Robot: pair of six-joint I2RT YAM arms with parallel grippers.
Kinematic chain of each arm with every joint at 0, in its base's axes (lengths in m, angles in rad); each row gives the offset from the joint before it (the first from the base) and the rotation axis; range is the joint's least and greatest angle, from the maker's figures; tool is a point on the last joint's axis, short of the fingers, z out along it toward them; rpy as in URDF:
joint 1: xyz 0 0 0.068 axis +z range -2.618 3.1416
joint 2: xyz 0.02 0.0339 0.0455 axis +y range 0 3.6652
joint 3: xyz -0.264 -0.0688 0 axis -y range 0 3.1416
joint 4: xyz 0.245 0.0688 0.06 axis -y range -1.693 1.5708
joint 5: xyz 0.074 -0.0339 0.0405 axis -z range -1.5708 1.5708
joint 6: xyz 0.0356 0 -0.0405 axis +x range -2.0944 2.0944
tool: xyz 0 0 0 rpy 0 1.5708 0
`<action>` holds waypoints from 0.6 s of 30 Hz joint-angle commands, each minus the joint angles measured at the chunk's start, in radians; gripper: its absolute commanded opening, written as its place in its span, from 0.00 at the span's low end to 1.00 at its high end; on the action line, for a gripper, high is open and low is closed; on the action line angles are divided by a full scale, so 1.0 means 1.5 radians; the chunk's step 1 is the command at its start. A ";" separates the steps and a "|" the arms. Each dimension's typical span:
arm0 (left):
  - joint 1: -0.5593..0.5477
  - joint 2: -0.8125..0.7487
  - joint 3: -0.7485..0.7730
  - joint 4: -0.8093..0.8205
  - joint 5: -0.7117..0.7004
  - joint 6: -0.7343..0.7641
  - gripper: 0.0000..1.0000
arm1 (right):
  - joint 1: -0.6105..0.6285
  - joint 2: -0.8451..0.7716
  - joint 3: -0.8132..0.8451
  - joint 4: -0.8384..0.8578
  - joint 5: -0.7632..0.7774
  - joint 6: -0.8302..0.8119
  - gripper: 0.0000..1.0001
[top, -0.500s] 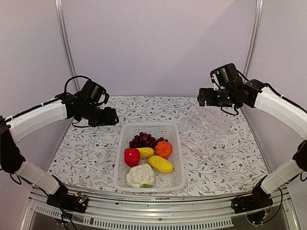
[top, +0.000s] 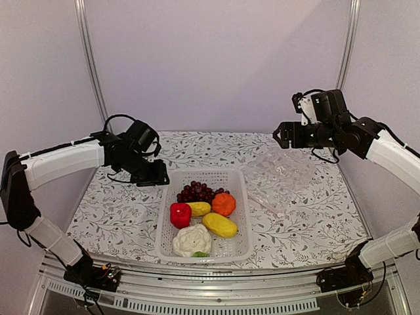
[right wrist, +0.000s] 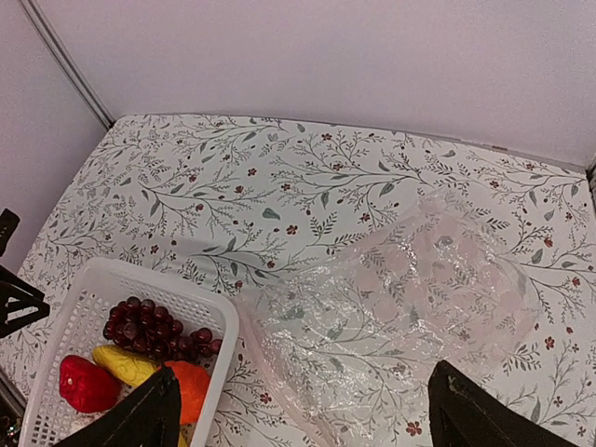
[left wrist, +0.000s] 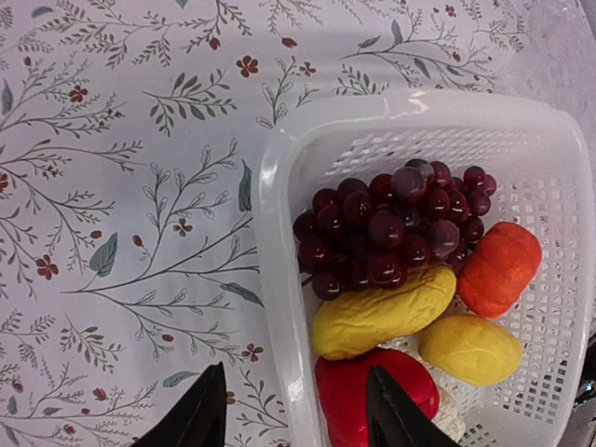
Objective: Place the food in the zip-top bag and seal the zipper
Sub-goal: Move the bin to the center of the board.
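The food lies in a white perforated basket [top: 163,226]: a purple grape bunch [top: 197,192], a red pepper [top: 180,214], an orange fruit [top: 224,204], two yellow pieces [top: 220,225] and a cauliflower [top: 192,241]. The clear zip-top bag [top: 282,174] lies flat and empty to the right of the basket. My left gripper [top: 152,177] is open and empty above the basket's far left corner. In the left wrist view it [left wrist: 296,367] straddles the rim [left wrist: 275,279], with the grapes [left wrist: 396,228] and pepper [left wrist: 372,396] beside it. My right gripper [top: 282,136] is open and empty above the bag [right wrist: 400,307]. The zipper is too faint to make out.
The floral tablecloth [top: 118,210] covers the table. Walls and metal posts [top: 88,65] close in the back and sides. The basket [right wrist: 158,279] stands close to the bag's left edge.
My left gripper has moved right and nearer, toward the basket's far left corner. My right arm has shifted slightly to the right. The food and the bag have not moved.
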 commanded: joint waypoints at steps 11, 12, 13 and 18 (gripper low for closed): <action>-0.035 0.130 0.100 -0.078 -0.037 -0.067 0.21 | -0.002 -0.002 -0.029 -0.028 -0.039 0.014 0.89; -0.035 0.134 0.104 -0.079 -0.039 -0.070 0.17 | -0.002 -0.004 -0.030 -0.029 -0.037 0.012 0.89; -0.034 0.137 0.108 -0.079 -0.040 -0.073 0.13 | -0.002 -0.005 -0.031 -0.030 -0.035 0.011 0.89; -0.034 0.150 0.126 -0.094 -0.035 -0.078 0.25 | -0.002 -0.006 -0.031 -0.032 -0.041 0.009 0.89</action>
